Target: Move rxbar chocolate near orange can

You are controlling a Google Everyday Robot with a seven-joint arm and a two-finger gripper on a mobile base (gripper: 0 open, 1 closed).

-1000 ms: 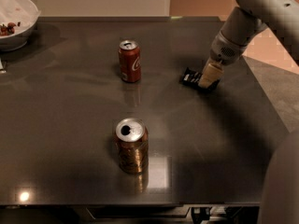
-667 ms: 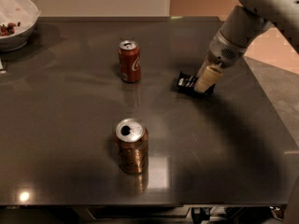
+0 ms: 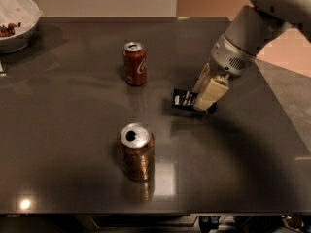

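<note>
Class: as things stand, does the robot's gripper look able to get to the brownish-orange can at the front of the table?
Probably yes. The gripper, holding the small flat black wrapped bar, has bare dark tabletop between it and the brownish-orange metal can; the red can stands off that path.

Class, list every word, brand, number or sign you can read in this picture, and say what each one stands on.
On the red can: white script logo, too blurred to read.
On the rxbar chocolate, gripped by the pincer right of the red can: white lettering, too small to read.
On the orange can: no legible text.
So nothing can be quoted.
</note>
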